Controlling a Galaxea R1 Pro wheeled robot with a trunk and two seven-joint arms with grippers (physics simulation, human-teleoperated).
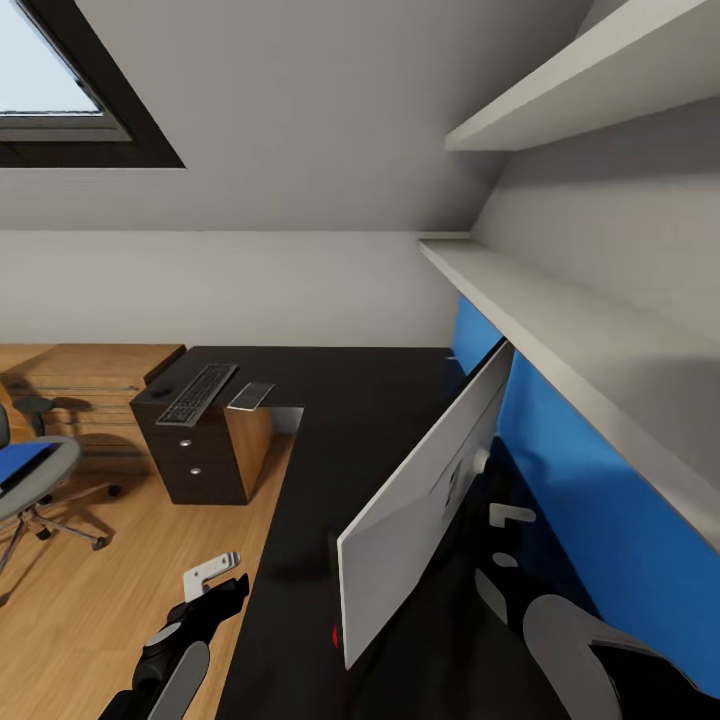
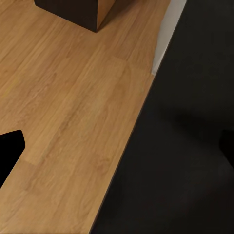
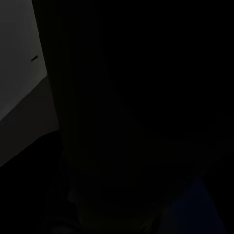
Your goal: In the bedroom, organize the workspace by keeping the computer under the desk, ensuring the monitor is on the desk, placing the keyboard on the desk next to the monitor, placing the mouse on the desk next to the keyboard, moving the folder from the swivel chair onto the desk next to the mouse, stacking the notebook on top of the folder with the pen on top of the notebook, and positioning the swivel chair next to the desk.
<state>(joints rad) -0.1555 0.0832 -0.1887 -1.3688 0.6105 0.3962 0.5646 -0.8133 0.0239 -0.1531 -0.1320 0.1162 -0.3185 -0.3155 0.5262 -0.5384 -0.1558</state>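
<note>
The monitor (image 1: 425,500) and keyboard (image 1: 197,393) sit on the bench (image 1: 350,400), well apart, the folder (image 1: 22,465) remains on the swivel chair (image 1: 45,480); I cannot tell either gripper's state

Black-jointed, grey-shelled left arm (image 1: 170,660) with black fingertips and a pale bracket at the wrist — right arm (image 1: 560,630) same grey-on-black shells.

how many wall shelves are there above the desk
2. The lower shelf runs along the wall just above the blue back panel and the monitor; the upper shelf hangs higher, near the sloped ceiling. More may lie outside the frame.
</note>
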